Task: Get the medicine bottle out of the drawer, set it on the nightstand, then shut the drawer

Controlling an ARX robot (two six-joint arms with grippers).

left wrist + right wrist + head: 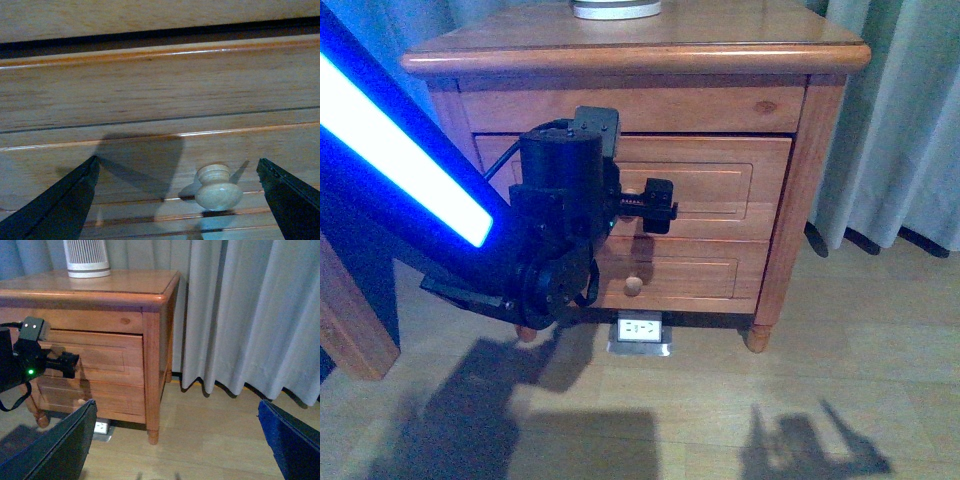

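Note left hand (177,161) released, fingers (60,210) spread wide, nothing in the gap but the round wooden knob (216,187) of the drawer (150,85). No contact with the knob. Sits nearer one finger than the other, so off-centre in the gap. Judged reason for the pose: squared up to the drawer front and spread far enough to pass either side of the knob before clenching on it for a pull. In front view, same hand (658,205) right at the taller drawer's panel, level with its knob.

Drawer front seemingly shut. Cannot tell from these views whether slightly proud of the frame. Shallower drawer (690,275) beneath, lower knob (634,285) apart from the hand.

Medicine bottle: not seen in any view. Presumed inside the drawer, hence behind the panel directly ahead of the left hand. Unconfirmed.

Nightstand (720,30) top, the bottle's destination, carrying a white slatted device (86,259) toward the back.

Right hand (175,407) likewise released, grasping nothing, well apart from the nightstand, off its side, near the grey curtain (240,315) and above the wooden floor (200,450). Judged parked clear of the drawer's travel, free for the bottle later.

Task at first step: drawer not yet opened. Risk of a glancing grip on the off-centre knob, so worth centring first.
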